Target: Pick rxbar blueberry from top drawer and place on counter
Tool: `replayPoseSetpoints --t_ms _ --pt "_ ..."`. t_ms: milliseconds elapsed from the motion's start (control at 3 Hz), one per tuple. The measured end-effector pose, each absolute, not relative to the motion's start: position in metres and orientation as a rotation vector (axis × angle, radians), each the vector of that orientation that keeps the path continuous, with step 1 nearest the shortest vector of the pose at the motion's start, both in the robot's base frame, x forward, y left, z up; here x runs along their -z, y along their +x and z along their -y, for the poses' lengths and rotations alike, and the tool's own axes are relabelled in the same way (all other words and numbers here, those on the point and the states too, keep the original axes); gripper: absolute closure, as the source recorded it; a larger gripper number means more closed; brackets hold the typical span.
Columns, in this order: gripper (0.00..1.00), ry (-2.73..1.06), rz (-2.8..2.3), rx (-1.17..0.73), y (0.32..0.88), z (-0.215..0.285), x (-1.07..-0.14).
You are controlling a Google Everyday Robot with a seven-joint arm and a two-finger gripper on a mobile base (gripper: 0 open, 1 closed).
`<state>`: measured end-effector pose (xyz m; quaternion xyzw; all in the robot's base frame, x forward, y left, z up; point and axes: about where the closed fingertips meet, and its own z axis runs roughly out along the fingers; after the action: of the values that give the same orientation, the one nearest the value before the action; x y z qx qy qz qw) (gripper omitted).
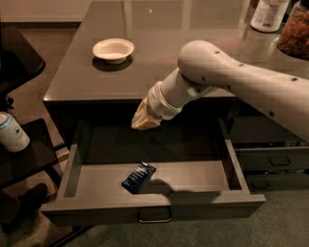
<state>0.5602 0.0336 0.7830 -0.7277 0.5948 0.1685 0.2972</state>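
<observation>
The rxbar blueberry [138,177], a small dark-blue wrapper, lies flat on the floor of the open top drawer [154,205], left of its middle and near the front. My gripper [143,120] hangs at the end of the white arm, above the drawer's back part, just under the front edge of the counter [154,53]. It is well above and behind the bar and does not touch it. Nothing shows in the gripper.
A white bowl [113,49] sits on the counter at the left. A white bottle [269,14] and a jar of brown snacks [295,31] stand at the counter's far right. Narrower drawers [273,161] are at the right. A can [12,132] stands on the black side shelf at the left.
</observation>
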Motion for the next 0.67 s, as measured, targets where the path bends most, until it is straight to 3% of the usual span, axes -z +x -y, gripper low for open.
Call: replayPoseSetpoints --t_ms 667 --pt "0.35 -2.167 -1.443 -0.487 0.551 -0.036 -0.762"
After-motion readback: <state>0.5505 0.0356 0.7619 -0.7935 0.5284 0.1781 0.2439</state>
